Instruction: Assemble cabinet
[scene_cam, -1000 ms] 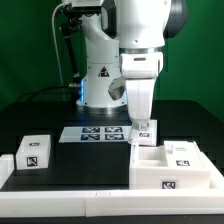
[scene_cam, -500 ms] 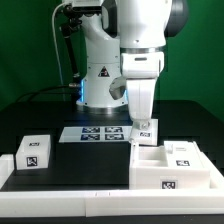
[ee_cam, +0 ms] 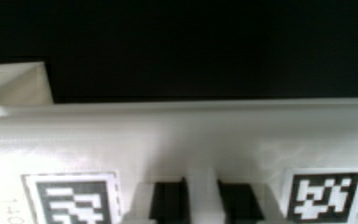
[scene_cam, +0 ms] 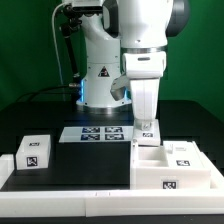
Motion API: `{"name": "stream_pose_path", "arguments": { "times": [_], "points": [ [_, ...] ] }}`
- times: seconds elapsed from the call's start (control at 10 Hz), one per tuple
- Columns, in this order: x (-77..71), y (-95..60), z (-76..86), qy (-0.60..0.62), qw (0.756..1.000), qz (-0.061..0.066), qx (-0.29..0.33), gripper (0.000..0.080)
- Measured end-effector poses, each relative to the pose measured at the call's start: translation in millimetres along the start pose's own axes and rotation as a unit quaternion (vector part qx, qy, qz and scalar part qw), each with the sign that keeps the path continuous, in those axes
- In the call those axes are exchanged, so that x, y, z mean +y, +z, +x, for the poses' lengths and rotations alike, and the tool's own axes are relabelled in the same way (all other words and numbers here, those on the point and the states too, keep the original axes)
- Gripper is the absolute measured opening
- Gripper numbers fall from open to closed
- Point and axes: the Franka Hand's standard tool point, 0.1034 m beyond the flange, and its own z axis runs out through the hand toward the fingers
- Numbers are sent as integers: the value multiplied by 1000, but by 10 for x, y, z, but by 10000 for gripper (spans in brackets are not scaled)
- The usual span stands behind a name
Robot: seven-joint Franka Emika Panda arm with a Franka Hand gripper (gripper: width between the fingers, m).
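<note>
The white cabinet shell (scene_cam: 172,168) lies open on the black table at the exterior view's right, with tags on its front and inside. My gripper (scene_cam: 147,123) points straight down at the shell's far left corner. Its fingers sit astride the raised handle of a separate tagged white panel (scene_cam: 146,133). In the wrist view the two dark fingers (ee_cam: 167,200) show a thin white strip between them, and the gripper (ee_cam: 202,192) is shut on that handle (ee_cam: 194,140). Tags (ee_cam: 69,198) flank the fingers. A small white tagged block (scene_cam: 35,152) sits apart at the left.
The marker board (scene_cam: 95,133) lies flat behind the parts, in front of the robot base (scene_cam: 100,80). A white rail (scene_cam: 60,190) runs along the table's front edge and up its left side.
My gripper has shifted slightly toward the exterior view's right, and the panel it grips moved with it. The small block has not moved.
</note>
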Motion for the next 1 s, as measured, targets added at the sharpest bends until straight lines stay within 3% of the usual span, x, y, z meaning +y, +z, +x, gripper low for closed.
{"name": "stream_pose_path", "arguments": {
  "times": [0.6, 1.0],
  "points": [
    [-7, 8, 1, 1, 1000, 1, 0, 70],
    [72, -12, 55, -5, 1000, -2, 2, 70]
  ]
}}
